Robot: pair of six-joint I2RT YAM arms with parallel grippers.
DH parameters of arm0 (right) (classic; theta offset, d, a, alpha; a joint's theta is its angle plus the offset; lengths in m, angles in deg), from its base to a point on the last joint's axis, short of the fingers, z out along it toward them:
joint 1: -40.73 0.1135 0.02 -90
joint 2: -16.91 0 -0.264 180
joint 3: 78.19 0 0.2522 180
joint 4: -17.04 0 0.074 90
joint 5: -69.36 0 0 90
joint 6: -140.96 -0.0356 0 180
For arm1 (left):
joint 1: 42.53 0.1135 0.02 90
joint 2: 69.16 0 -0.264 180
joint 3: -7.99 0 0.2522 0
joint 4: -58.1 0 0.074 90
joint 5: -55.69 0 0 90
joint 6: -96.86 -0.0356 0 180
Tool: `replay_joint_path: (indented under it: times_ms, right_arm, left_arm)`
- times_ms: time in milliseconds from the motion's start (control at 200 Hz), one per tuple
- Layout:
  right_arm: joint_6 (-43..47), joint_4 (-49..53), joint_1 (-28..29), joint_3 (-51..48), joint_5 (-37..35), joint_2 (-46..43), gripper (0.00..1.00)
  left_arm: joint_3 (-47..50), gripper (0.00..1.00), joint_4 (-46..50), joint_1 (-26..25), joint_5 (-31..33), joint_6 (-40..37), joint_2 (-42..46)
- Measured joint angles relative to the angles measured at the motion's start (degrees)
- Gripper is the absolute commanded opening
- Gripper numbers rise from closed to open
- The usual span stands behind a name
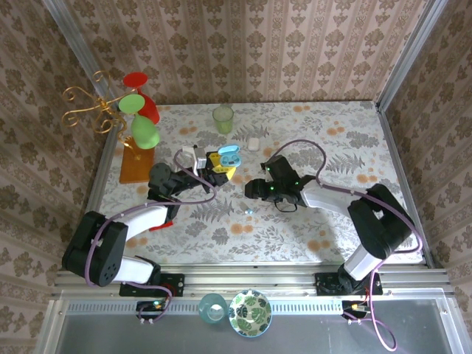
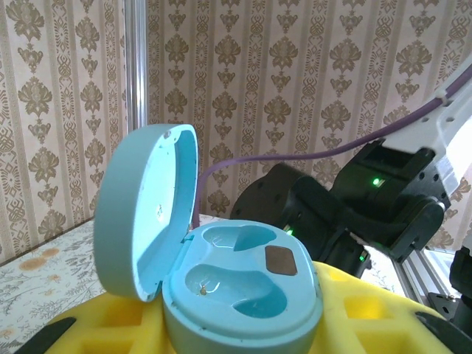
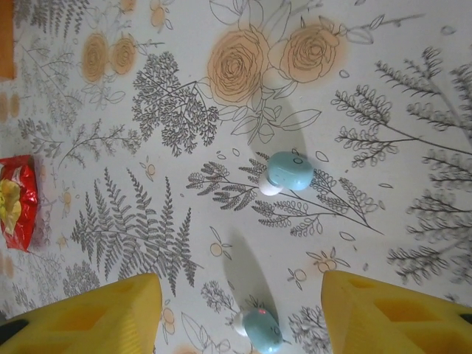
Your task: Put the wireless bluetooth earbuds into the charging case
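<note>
My right gripper point(image 3: 240, 286) hangs low over the floral tablecloth point(image 3: 147, 110) with its yellow fingers point(image 3: 96, 317) spread wide and touching nothing. Two light blue earbuds lie on the cloth under it. The nearer earbud point(image 3: 260, 330) is in the gap between my two right fingers, about midway between them, at the near edge of the wrist view. Its white tip points toward my left-hand finger in that view, so its long axis runs almost across the gap, only a little tilted. I judge that a pinch would press it end to end, which is a slippery way to take such a small rounded piece. The farther earbud point(image 3: 287, 171) lies beyond the fingertips, well apart from the first, with its white tip also on the left and lower side.

My left gripper point(image 2: 221, 313) has the open charging case point(image 2: 236, 295) sitting between its yellow fingers, and they appear pressed on its sides. The lid point(image 2: 144, 214) stands up on the left and both hollows are empty. From above, the case point(image 1: 228, 156) is beyond and to the left of my right gripper, and not far from it. The right arm is the nearer one to both earbuds, while the left is busy with the case, so I think picking up the earbud falls to the right.
</note>
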Motion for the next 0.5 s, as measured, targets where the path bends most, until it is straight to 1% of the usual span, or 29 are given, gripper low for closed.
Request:
replay_joint_path:
  times_ms: [185,295,500]
  right_arm:
    - [-2.03,-2.43,0.0,2.25,1.4,5.25,0.58]
    - [-2.82,-3.23,0.0,3.37,2.21,7.26,0.58]
    - [-2.89,-3.48,-0.02,5.68,2.45,9.79,0.58]
  left_arm:
    - [0.02,0.26,-0.02,0.68,-0.02,-0.13,0.0]
    - [0.02,0.26,-0.02,1.73,0.13,-0.13,0.0]
    - [0.13,0.26,-0.02,1.77,0.2,-0.15,0.0]
